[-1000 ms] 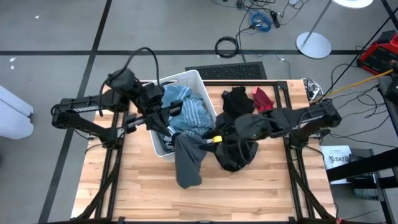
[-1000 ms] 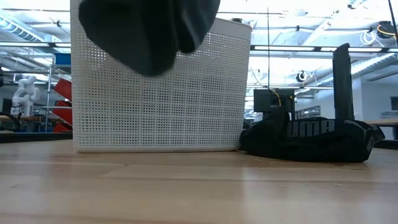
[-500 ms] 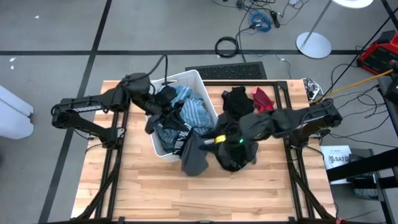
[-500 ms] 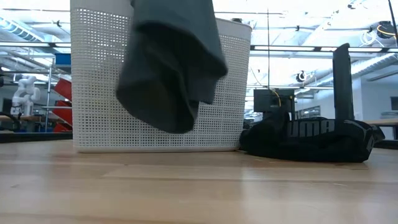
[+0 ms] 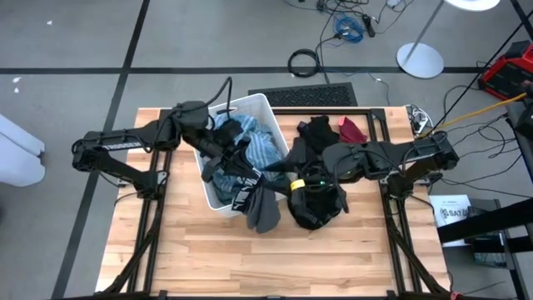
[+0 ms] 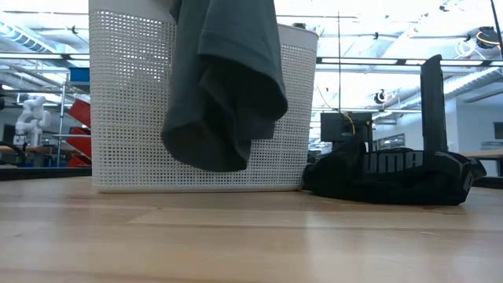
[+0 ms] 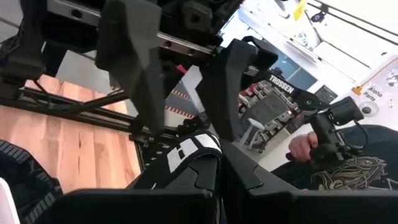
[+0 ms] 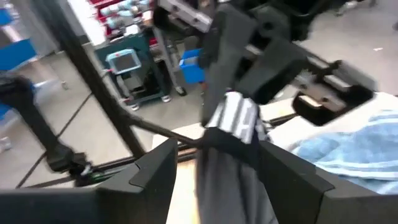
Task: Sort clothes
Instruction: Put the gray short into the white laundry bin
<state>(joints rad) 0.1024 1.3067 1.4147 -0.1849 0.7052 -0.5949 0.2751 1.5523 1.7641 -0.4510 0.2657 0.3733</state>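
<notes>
- A dark grey soft fabric garment point(image 5: 263, 206) is held up just beside the white perforated plastic bin point(image 5: 212, 191), hanging clear of the wooden table point(image 5: 191, 258) in the low view, its lower fold point(image 6: 212, 149) bunched but not touching the boards.
- The left gripper point(image 5: 243, 177) is seen clamped shut on the garment's top edge, where a black-and-white printed band point(image 7: 186, 149) is pinched between its fingers.
- The right gripper point(image 5: 293, 185) is held at the same garment from the other side, jaws fairly wide; a striped fold point(image 8: 233, 118) is seen between them, though whether it is truly gripped cannot be told.
- Risk: if the two grippers are drawn apart unevenly, the cloth could be tugged out of the weaker hold and dropped across the bin rim.
- Risk: the hanging fold could be snagged on the bin wall, and the light bin dragged or tipped.
- The teal striped and light blue clothes point(image 5: 250, 146) are piled in the bin; a black garment heap point(image 5: 316, 204) and a red garment point(image 5: 351, 132) lie on the table nearby, so a careless release could mix the piles.
</notes>
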